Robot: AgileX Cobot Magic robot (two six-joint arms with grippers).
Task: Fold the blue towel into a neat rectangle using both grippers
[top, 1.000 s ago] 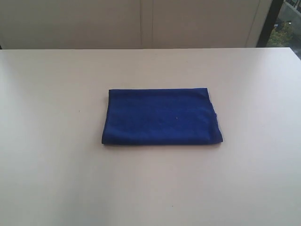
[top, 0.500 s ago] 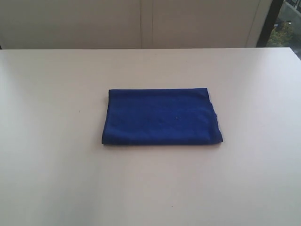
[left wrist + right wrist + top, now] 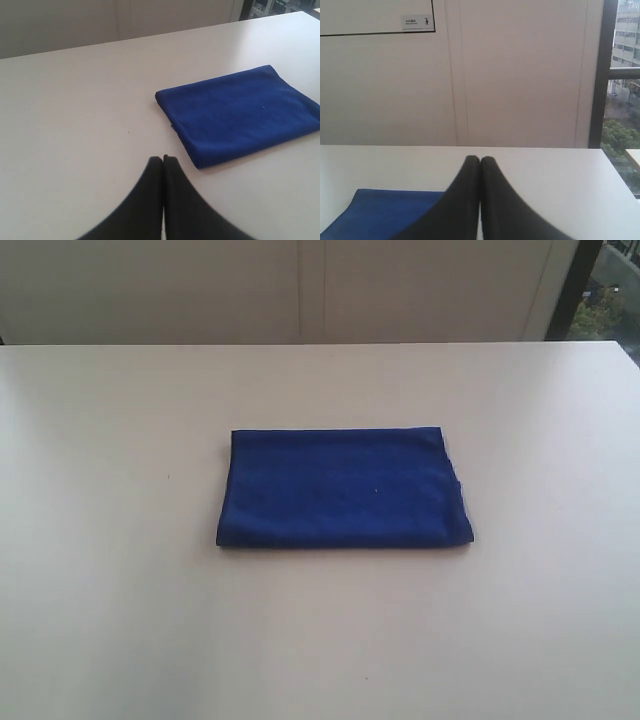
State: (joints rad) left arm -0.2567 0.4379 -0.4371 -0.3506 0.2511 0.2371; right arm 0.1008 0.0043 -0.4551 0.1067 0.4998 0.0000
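Observation:
The blue towel (image 3: 343,488) lies folded in a flat rectangle on the middle of the white table (image 3: 100,540). Neither arm shows in the exterior view. In the left wrist view my left gripper (image 3: 162,159) is shut, its black tips pressed together and holding nothing, off the near corner of the blue towel (image 3: 240,112) with bare table between them. In the right wrist view my right gripper (image 3: 480,159) is also shut and empty; a piece of the blue towel (image 3: 380,212) shows beside its fingers, partly hidden by them.
A pale panelled wall (image 3: 300,290) runs behind the table's far edge. A dark window frame (image 3: 597,75) with buildings and trees outside stands at the right. The table's right edge (image 3: 620,175) is close to the right gripper's side.

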